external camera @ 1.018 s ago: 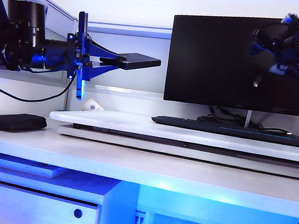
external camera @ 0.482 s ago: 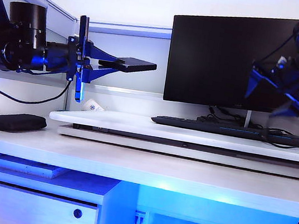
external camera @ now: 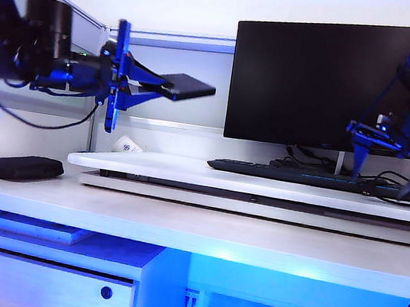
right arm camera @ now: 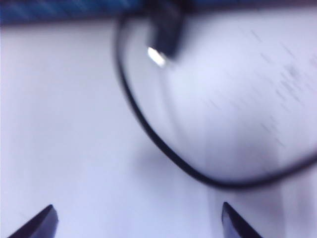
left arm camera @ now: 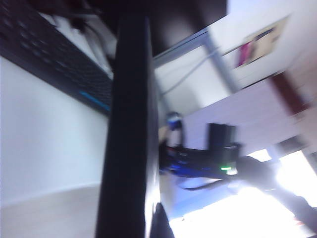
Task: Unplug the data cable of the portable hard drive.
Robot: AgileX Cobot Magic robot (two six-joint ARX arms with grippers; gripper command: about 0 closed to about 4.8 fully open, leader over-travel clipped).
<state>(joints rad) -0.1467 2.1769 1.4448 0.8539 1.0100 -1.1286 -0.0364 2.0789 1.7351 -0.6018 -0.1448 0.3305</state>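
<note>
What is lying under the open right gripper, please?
Under the right gripper, open, the data cable curls on the white board, its silvery plug free. The left gripper holds the portable hard drive.

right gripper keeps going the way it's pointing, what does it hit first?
Probably the white board: the open right gripper points down at it, with the data cable lying just beyond. Depth is blurry.
</note>
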